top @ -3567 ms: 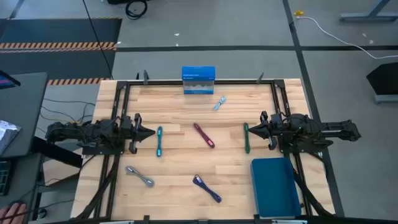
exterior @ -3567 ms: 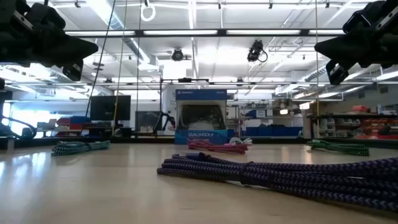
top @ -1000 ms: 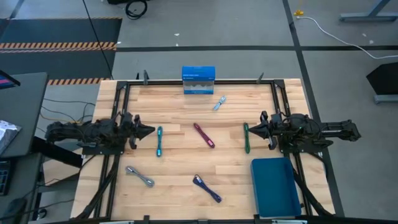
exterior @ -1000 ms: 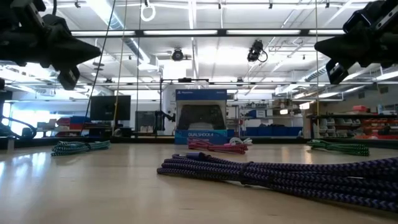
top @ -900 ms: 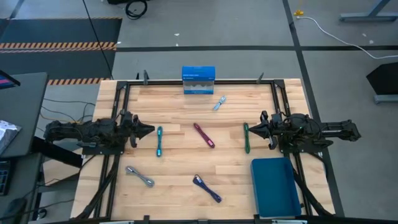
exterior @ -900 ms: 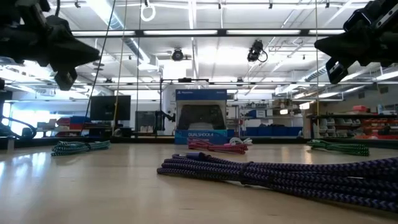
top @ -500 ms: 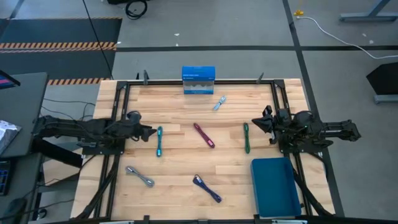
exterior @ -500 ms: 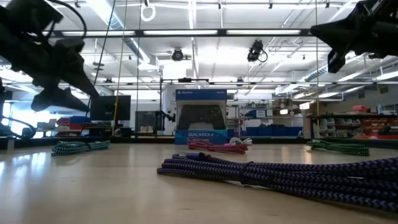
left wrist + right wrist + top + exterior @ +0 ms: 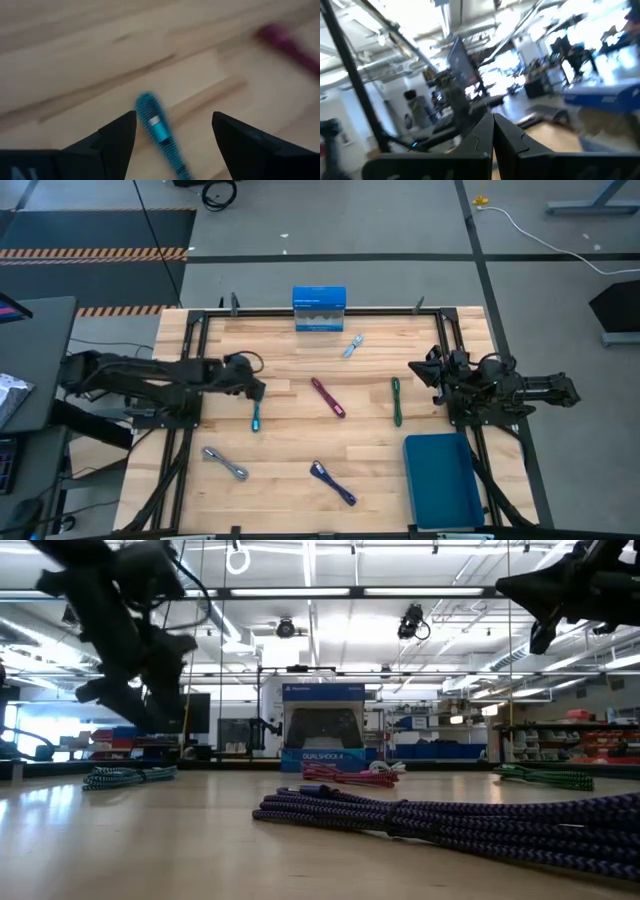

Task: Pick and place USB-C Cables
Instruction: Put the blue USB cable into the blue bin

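With the left end effector [image 9: 172, 132] spread wide directly above the teal cable [image 9: 159, 131] lying on the surface [image 9: 300, 430], grasp this light, soft, braided bundle across its mid-length; the right end effector [image 9: 418, 372] hangs clenched and empty.

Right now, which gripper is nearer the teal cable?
Left. The left gripper hovers open right above the teal cable; the right gripper waits shut across the table, beside the dark green cable.
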Available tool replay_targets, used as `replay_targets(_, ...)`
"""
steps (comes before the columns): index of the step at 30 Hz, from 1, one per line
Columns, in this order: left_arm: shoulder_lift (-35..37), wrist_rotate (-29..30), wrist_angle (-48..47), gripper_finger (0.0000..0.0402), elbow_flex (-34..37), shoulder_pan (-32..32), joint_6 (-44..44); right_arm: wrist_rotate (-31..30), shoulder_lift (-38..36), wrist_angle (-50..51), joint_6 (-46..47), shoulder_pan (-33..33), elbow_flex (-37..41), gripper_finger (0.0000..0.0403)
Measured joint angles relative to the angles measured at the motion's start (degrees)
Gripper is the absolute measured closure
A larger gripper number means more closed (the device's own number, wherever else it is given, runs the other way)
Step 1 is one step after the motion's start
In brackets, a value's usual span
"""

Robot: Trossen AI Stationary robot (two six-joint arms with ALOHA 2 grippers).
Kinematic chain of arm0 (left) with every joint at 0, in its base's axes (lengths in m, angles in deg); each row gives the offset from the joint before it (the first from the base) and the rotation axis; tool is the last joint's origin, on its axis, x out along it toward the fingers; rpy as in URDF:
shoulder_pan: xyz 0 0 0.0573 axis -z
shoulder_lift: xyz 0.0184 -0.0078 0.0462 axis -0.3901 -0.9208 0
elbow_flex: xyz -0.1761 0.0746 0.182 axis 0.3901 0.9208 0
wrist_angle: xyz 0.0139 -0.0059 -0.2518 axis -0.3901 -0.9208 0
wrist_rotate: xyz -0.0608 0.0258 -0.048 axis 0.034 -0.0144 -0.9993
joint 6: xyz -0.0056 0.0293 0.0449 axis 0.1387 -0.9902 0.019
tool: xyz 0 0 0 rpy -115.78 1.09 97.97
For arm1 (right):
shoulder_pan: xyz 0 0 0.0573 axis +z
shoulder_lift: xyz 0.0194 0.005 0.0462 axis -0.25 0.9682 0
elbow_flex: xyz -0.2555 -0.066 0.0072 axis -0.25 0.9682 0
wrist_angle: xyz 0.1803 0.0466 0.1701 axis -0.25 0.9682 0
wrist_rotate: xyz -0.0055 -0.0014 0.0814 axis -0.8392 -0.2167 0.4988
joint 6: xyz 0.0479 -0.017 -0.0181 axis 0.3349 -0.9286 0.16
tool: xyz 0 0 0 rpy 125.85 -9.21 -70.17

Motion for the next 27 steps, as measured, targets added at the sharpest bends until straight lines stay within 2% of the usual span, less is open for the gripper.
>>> replay_targets(6, -10.55, -7.08, -0.15, 0.0131, -2.05, -0.11, 4.2, -4.64, 0.0, -3.67, -6.3, -0.02, 0.0, 0.0389)
replay_targets(11, -15.56, -9.4, 0.35, 0.0131, -2.1, 0.0, 6.98, -4.98, 0.0, -2.9, -5.1, -0.02, 0.0, 0.0389)
replay_targets(16, -17.5, -9.6, 3.97, 0.0131, -2.19, 0.0, 7.41, -4.92, 0.0, 0.62, -3.99, -0.02, 0.0, 0.0383)
replay_targets(27, -18.58, -7.8, 2.72, 0.0143, -2.32, 0.69, 7.99, -5.07, 0.0, 1.46, -4.93, -0.02, 0.0, 0.038)
